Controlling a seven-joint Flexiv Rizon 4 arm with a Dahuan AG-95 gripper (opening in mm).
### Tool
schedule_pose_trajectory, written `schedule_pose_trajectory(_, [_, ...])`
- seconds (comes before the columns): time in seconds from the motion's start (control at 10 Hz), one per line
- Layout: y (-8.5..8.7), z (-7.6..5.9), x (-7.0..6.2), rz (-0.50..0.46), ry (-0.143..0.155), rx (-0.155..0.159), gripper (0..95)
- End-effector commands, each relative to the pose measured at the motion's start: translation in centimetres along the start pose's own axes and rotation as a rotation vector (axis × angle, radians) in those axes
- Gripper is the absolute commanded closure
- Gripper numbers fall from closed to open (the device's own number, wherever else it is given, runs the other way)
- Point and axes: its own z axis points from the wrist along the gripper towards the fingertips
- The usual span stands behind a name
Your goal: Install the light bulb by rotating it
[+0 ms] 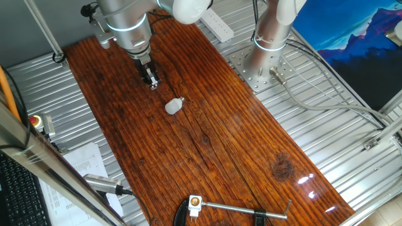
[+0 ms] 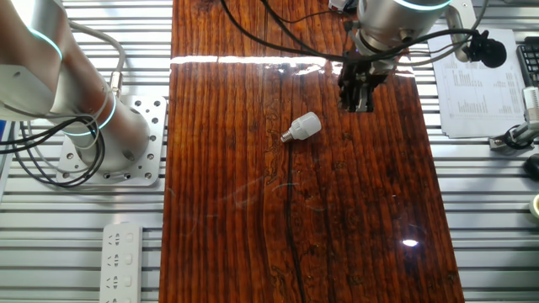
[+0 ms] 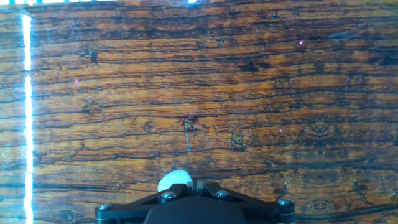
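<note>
Lying loose on its side mid-table, light bulb point(image 2: 303, 127) not picked up yet. Gripper point(image 2: 357, 104) hangs nearby, nothing held; fingers pressed together. Socket visible. Grab + screw-in all remaining.

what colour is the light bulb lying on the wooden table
Frosted white dome with a pale, silvery screw base; the light bulb shows best in the other fixed view.

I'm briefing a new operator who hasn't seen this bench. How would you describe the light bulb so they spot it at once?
Find the dark wooden board on the metal table. Near its middle, just beyond the robot's hand, the light bulb lies on its side. It is a small white thing on the wood: a frosted dome with a screw base.
</note>
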Motion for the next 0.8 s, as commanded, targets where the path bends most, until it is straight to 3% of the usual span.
schedule_pose_trajectory(0.1, [0.1, 0.0, 0.0, -0.003, 0.025, -0.003, 95.0])
schedule_pose_trajectory(0.3, [0.6, 0.4, -0.2, -0.003, 0.083, -0.005, 95.0])
schedule_pose_trajectory(0.6, [2.4, 2.1, -0.9, -0.036, 0.126, -0.001, 95.0])
schedule_pose_trajectory(0.8, [3.7, 3.0, -1.1, -0.039, 0.137, -0.004, 95.0])
